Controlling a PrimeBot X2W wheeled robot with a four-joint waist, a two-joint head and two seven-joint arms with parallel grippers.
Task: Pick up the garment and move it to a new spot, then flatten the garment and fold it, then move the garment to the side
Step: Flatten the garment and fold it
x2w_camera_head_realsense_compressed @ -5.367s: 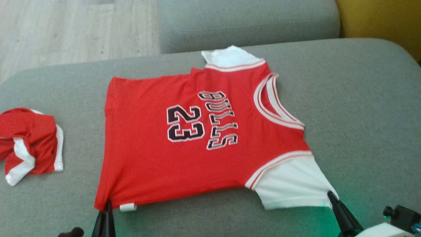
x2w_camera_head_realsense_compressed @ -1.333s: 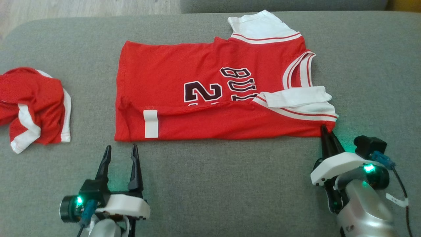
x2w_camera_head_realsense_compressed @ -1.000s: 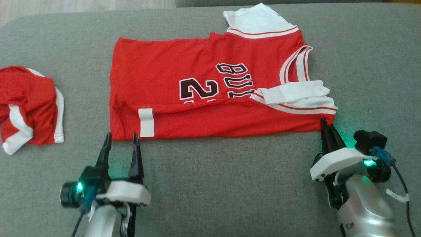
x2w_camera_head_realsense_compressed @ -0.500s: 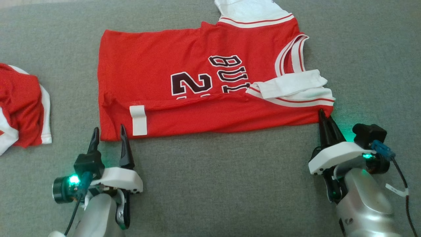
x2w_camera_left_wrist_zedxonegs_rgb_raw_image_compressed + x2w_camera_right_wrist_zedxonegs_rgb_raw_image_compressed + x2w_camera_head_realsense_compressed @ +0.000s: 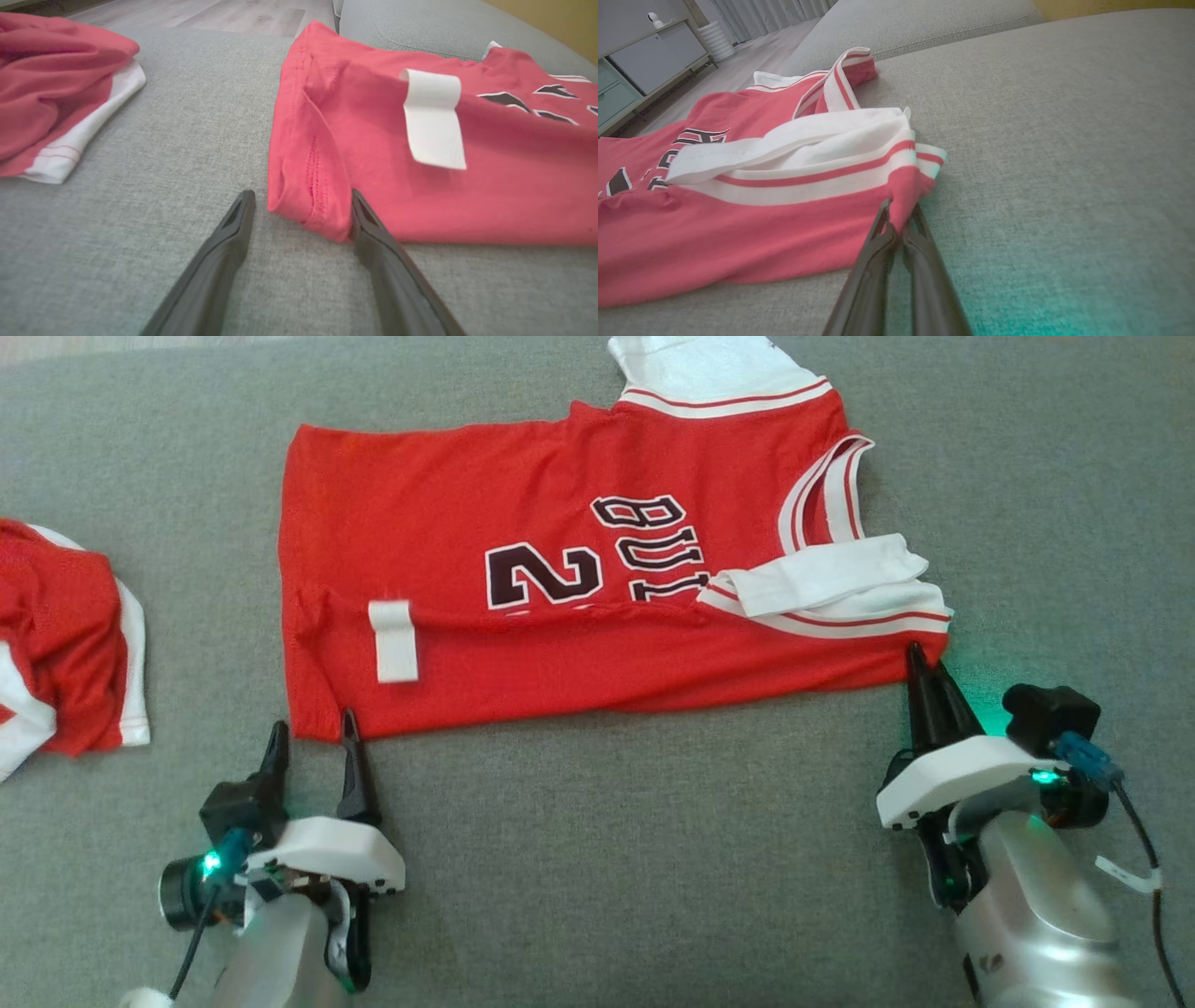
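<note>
The garment, a red jersey with white sleeves and black lettering, lies on the grey cushion with its near long edge folded over, a white label showing on the fold. My left gripper is open at the near left corner. In the left wrist view, that corner of the garment sits between the spread fingers of the left gripper. My right gripper is shut on the garment's near right corner below the folded white sleeve. The right wrist view shows red cloth pinched at the tips of the right gripper.
A second red and white piece of clothing lies crumpled at the left, about a hand's width from my left gripper. The grey cushion stretches bare in front of the jersey. A pale cabinet and wood floor lie beyond the sofa.
The head camera has tilted down. My left gripper has closed in on the near left corner, which now lies between its open fingers. The right gripper has let go of the sleeve end and shut again on the near right corner.
</note>
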